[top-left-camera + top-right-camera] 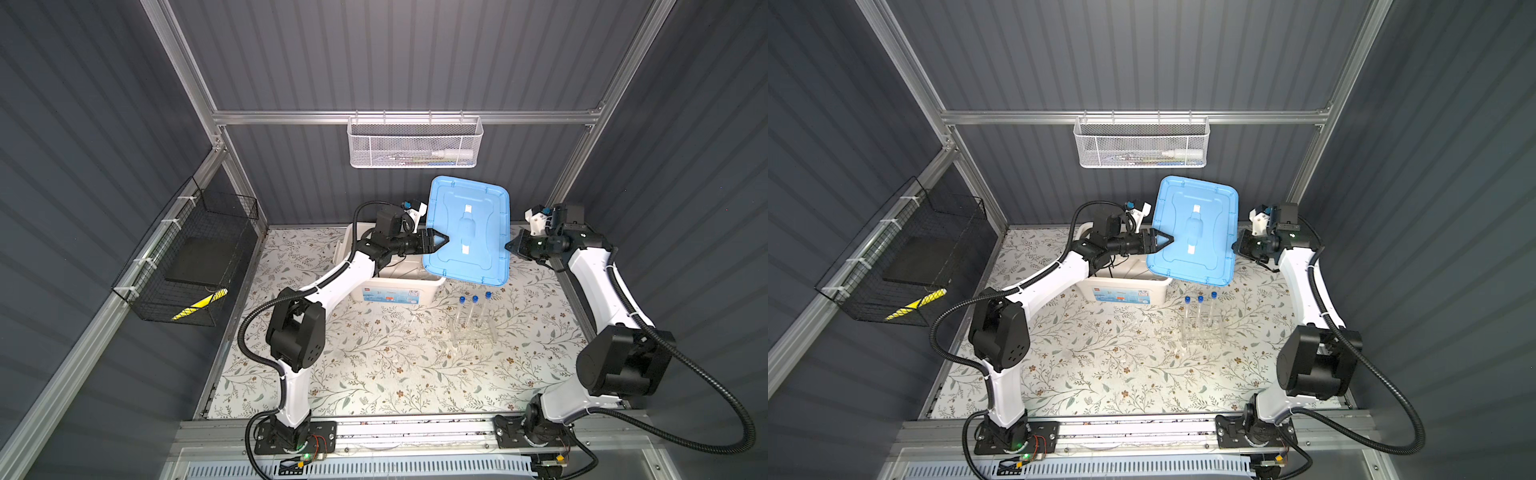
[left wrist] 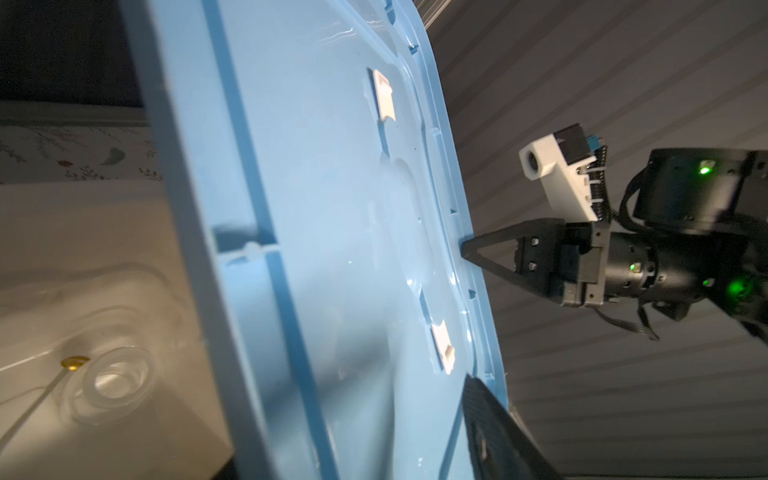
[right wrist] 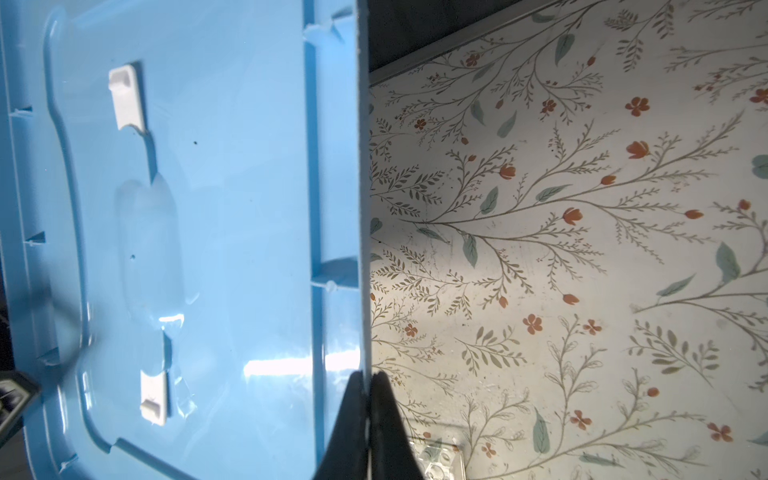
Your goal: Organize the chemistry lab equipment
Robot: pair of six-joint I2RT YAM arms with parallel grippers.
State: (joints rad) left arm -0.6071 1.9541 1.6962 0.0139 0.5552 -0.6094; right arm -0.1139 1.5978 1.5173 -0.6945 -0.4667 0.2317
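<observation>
The blue lid (image 1: pixel 467 232) is off the white box (image 1: pixel 390 286) and hangs tilted in the air above the box's right end, its near edge out over the table (image 1: pixel 374 374). The right tool (image 1: pixel 509 246) is clamped on the lid's right rim: in the right wrist view its two black fingers (image 3: pixel 388 407) stand tight on either side of the thin edge. The left tool (image 1: pixel 439 240) is at the lid's left edge, its tip over the blue surface in both top views. In the left wrist view only one finger (image 2: pixel 490 419) shows, lying against the lid, so I cannot tell whether this tool pinches the lid or only brackets it.

The left half of the box lies open. On its pale floor the left wrist view shows a small clear glass vessel (image 2: pixel 118 380), round mouth toward the camera, and just beside it a thin rod (image 2: pixel 74 362) with an amber tip.

On the table near the box's front right corner, three test tubes (image 1: pixel 475 309) with blue caps stand upright in a row in a clear rack (image 1: pixel 473 334). Some faint clear glassware (image 1: pixel 409 322) sits just left of the rack, too faint to tell its shape
</observation>
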